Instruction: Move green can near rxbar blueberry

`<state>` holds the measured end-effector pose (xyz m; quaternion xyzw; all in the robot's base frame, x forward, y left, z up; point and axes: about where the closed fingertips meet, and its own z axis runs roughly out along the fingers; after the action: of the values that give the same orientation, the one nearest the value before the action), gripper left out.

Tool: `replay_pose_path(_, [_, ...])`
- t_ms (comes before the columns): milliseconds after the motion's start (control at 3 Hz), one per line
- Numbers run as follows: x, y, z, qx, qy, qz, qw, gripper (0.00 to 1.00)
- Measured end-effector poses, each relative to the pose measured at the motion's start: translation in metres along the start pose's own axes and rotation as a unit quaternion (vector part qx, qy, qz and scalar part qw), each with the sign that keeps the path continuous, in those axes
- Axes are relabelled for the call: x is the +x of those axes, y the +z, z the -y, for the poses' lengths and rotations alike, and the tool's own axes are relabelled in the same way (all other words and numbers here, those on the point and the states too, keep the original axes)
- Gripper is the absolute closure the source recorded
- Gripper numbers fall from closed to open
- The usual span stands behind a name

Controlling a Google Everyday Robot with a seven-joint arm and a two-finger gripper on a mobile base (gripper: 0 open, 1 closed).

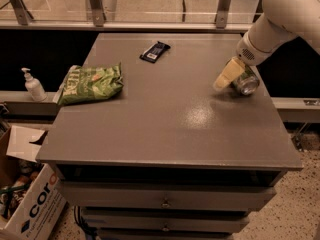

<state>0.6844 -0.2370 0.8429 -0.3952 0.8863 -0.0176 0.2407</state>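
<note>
Green can (246,83) lies sideways beside the gripper (226,79) jaws near table's (175,129) right edge.

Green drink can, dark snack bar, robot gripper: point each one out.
Green aluminium drink can (246,85), camera view: its silver end.
Flat dark-wrapped snack bar (154,52), camera view: wrapper's middle.
Gripper (227,78), camera view: its cream tip, down beside the can.

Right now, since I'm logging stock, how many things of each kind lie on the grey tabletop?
Drink cans: 1, the green can, near the right edge
Snack bars: 1, the rxbar blueberry, toward the far side
Chip bags: 1, the green chip bag, at the left
Total: 3
The tool is right by the green can, on its left, and is not counted.
</note>
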Motion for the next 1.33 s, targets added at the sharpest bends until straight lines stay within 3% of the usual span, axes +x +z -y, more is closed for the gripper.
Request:
replay_pose_path(333, [0.014,0.001,0.013,-0.004,0.016,-0.005,0.9999,0.0])
replay_pose_path(1000, [0.038,-0.008,0.025,-0.019,0.057,-0.009,0.9981,0.43])
replay_pose_path(1333, [0.039,-0.015,0.012,-0.047,0.065,-0.006,0.9968,0.64])
